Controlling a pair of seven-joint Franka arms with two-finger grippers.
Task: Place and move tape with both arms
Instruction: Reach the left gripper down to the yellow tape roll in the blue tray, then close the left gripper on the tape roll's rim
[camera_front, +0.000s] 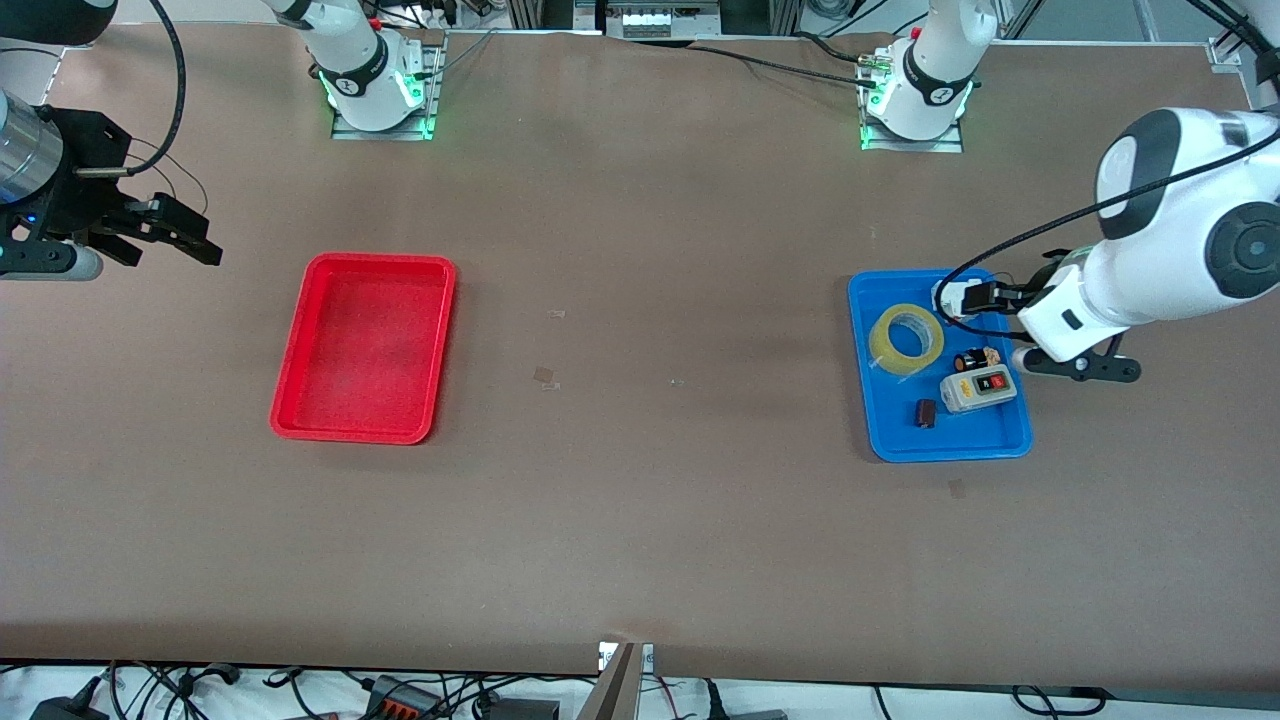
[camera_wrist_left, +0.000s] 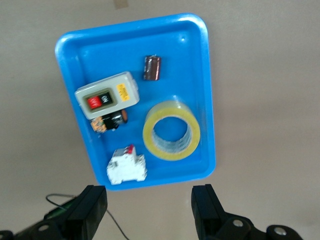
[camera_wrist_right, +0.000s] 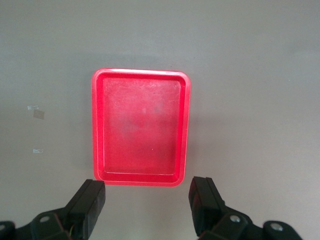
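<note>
While the tape (camera_front: 906, 339) lies flat in the blue tray (camera_front: 890, 440) at the left arm's end of the table, front view shows the left gripper (camera_front: 975, 298) over that tray's edge nearest the bases, fingers hidden there; right gripper (camera_front: 190, 240) hangs over bare table past the red tray (camera_front: 363, 432), that arm waiting. Blue tray also holds a grey switch box (camera_front: 978, 389), a small dark block (camera_front: 926, 412), a small black-orange part (camera_front: 975, 359); the red tray looks empty. Left wrist view: both fingers (camera_wrist_left: 90, 207) spread wide, nothing between them, still off the tape (camera_wrist_left: 171, 130), which lies beside a white breaker (camera_wrist_left: 127, 167) and near the tray wall (camera_wrist_left: 209, 100). Step in hand looks like the reach for the roll; best to centre over it, put one finger in the hole and one outside the ring on the side away from the breaker, and mind the wall. Right wrist view: fingers (camera_wrist_right: 87, 202) released and apart, red tray (camera_wrist_right: 97, 125) bare inside, a few tape scraps (camera_wrist_right: 38, 114) on the table
</note>
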